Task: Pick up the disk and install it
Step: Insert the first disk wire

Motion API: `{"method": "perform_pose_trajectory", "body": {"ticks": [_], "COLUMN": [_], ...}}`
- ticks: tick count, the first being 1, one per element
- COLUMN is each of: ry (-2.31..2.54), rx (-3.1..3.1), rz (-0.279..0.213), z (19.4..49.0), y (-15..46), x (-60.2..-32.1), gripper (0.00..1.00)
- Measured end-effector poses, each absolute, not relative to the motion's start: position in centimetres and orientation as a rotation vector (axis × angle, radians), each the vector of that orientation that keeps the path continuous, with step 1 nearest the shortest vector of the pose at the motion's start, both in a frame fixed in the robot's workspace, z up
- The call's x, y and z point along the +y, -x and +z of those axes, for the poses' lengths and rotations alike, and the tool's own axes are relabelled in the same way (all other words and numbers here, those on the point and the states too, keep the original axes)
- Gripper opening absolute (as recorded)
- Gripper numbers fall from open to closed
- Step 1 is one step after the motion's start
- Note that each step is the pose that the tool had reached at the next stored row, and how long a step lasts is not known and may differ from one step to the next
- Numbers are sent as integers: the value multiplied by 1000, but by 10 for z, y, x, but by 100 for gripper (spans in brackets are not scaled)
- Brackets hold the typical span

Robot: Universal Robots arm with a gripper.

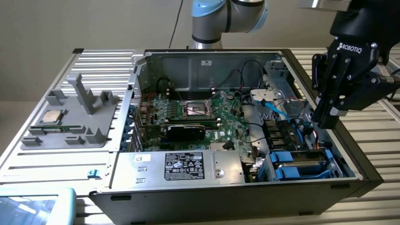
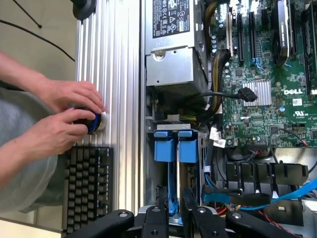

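The disk [image 1: 302, 162] is a silver drive in a bright blue bracket. It sits in the drive bay at the front corner of the open computer case [image 1: 368, 171], on the exterior view's right. In the wrist view the disk's blue bracket [image 2: 176, 148] stands right ahead of my fingertips. My gripper [image 1: 327, 121] hangs above the case's wall over that bay, pointing down. In the wrist view the gripper [image 2: 174, 201] has its fingers a narrow gap apart, with blue plastic showing through the gap. I see nothing gripped between them.
A silver power supply [image 1: 181, 166] with a black label lies beside the bay, and the green motherboard [image 1: 194, 112] is behind it. A processor chip [image 1: 50, 117] rests on a grey fixture. A person's hands [image 2: 59, 116] work a knob above a keyboard [image 2: 89, 183].
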State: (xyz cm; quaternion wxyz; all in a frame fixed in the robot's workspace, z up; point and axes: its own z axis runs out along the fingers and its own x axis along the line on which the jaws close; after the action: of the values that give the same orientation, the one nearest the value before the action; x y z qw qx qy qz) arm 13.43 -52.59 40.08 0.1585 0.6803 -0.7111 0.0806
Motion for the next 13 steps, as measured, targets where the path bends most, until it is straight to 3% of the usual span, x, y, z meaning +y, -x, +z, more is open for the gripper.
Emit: {"method": "perform_pose_trajectory", "body": {"ticks": [13], "ry": [-1992], "rx": [-2072], "rz": [153], "z": [390], "y": [-132], "x": [-525], "gripper": [25]}}
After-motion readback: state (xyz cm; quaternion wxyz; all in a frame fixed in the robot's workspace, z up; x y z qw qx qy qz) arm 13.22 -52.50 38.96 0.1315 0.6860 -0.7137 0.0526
